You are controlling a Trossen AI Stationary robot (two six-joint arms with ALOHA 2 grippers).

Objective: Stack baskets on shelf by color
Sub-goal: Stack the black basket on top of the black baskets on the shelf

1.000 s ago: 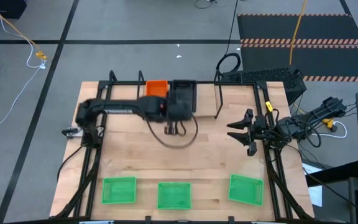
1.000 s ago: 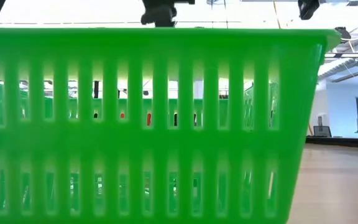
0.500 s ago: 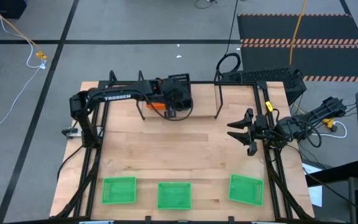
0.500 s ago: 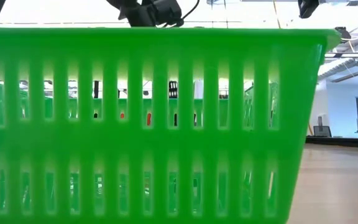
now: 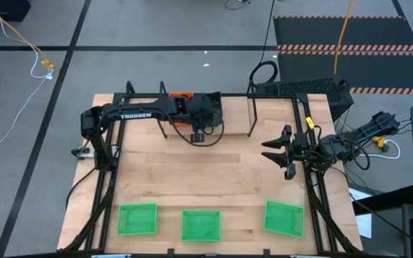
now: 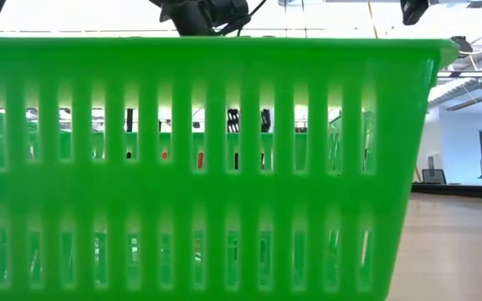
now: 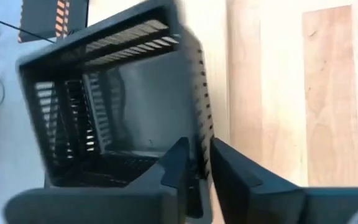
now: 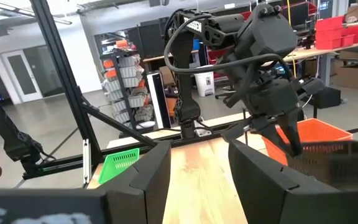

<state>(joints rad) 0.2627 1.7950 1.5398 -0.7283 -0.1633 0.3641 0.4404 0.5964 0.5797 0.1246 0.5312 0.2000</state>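
My left gripper [image 5: 200, 129] is at the far side of the table, over the shelf [image 5: 251, 115], slightly open on a black basket [image 5: 211, 104]. That basket fills the left wrist view [image 7: 117, 118]. An orange basket [image 5: 181, 99] sits on the shelf just left of it and also shows in the right wrist view [image 8: 316, 132]. Three green baskets [image 5: 137, 218] [image 5: 201, 224] [image 5: 284, 217] rest on their bases in a row along the near edge. The middle one fills the low view [image 6: 199, 167]. My right gripper [image 5: 278, 150] waits open at the table's right edge. My left gripper straddles one side wall of the black basket [image 7: 201, 134], near a corner, with one finger [image 7: 178, 163] inside and one finger [image 7: 229, 174] outside. The fingers come from above, pointing down [image 8: 288, 134]. I cannot tell whether the basket's base rests on the shelf.
The shelf's upright rods [image 5: 163, 113] stand at the far side. A black frame [image 5: 314, 186] edges the table on both sides. Bare wood lies between the shelf and the green row. Cables hang off the right edge [image 5: 368, 140].
My left gripper has swung toward the far edge with the black basket, coming lower over the shelf beside the orange basket. In the last half second it has barely moved. It has begun to open on the basket.
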